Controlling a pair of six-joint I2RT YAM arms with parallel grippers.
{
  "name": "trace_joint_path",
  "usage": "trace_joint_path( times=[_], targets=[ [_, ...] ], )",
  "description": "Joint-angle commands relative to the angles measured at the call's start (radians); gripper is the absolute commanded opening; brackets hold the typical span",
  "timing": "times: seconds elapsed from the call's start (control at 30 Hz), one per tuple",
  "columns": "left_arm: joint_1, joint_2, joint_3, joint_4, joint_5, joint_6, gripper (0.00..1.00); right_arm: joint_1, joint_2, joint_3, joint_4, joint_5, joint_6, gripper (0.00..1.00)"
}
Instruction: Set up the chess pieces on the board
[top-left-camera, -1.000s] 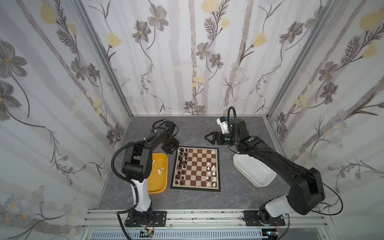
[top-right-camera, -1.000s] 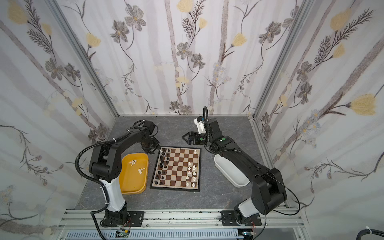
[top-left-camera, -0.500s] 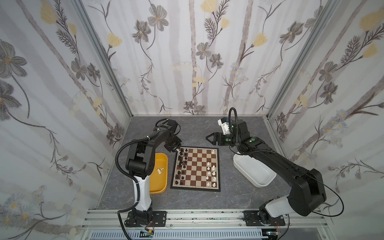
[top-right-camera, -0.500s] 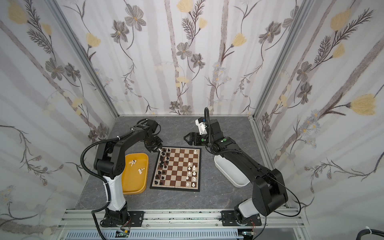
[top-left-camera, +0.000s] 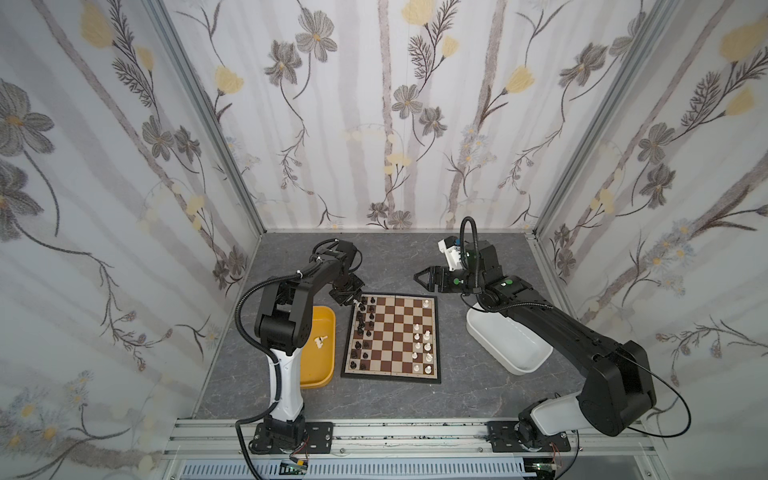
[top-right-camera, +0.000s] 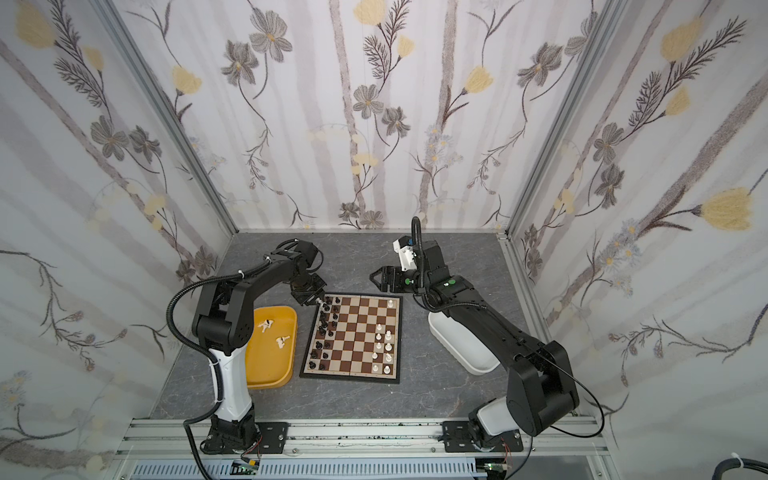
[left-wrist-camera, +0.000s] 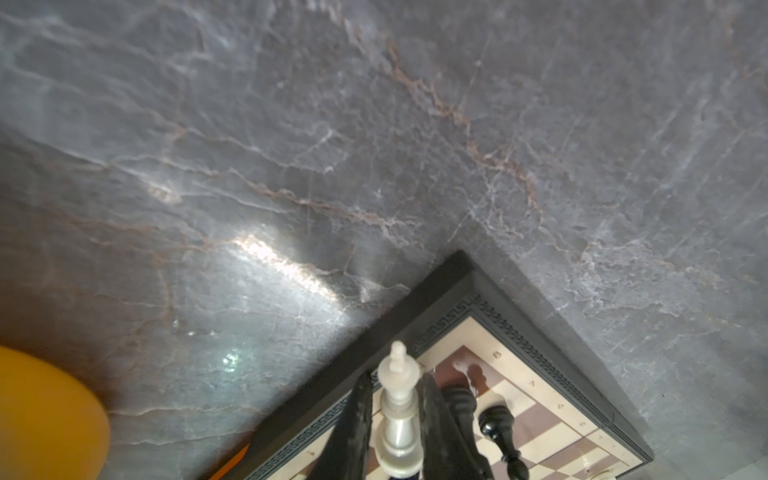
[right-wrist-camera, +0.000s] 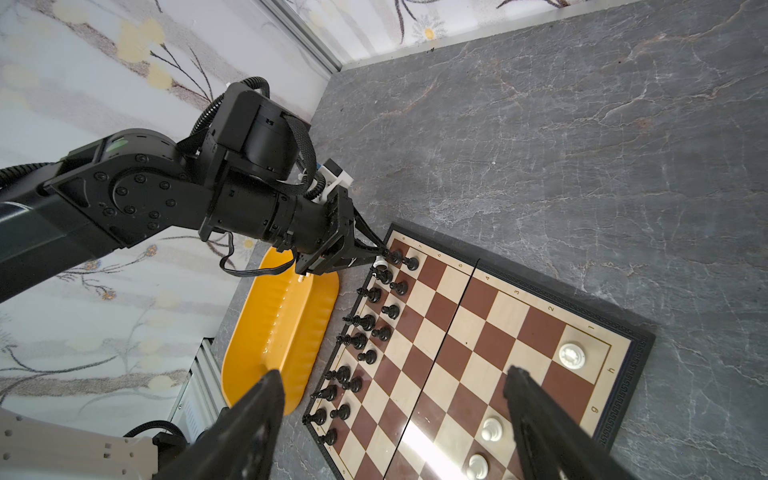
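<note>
The board (top-left-camera: 390, 376) lies mid-table, shown in both top views. Black chess pieces (top-left-camera: 360, 328) fill its two left columns and white ones (top-left-camera: 422, 345) stand along its right side. My left gripper (top-left-camera: 353, 301) is at the board's far left corner. In the left wrist view it (left-wrist-camera: 397, 382) is shut on a tall white piece (left-wrist-camera: 398, 411), next to the corner black pieces (left-wrist-camera: 496, 419). My right gripper (top-left-camera: 417, 276) hangs open beyond the board's far edge. The right wrist view shows nothing between its fingers (right-wrist-camera: 536, 411).
A yellow tub (top-left-camera: 318, 374) left of the board holds a few white pieces (top-left-camera: 321, 340). A white tub (top-left-camera: 507, 345) sits to the right under my right arm. A lone white piece (right-wrist-camera: 572, 355) stands on the board's far right corner. Patterned walls enclose the table.
My left gripper has come a little nearer and rightward to the board's far left corner, and its jaws have narrowed on the white piece. The right arm has barely moved.
</note>
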Motion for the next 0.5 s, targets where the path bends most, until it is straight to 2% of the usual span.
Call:
trace_joint_path(
  times=[0.0, 0.23, 0.47],
  targets=[
    [-0.004, 0.011, 0.002, 0.001, -0.015, -0.008, 0.20, -0.002, -0.007, -0.004, 0.039, 0.004, 0.001, 0.83],
    [-0.004, 0.004, 0.000, 0.005, -0.030, 0.004, 0.17, -0.009, -0.039, -0.016, 0.053, -0.004, 0.008, 0.82],
    [-0.009, -0.023, 0.001, -0.013, -0.107, 0.028, 0.13, -0.010, -0.046, -0.024, 0.065, -0.011, 0.013, 0.82]
  ],
)
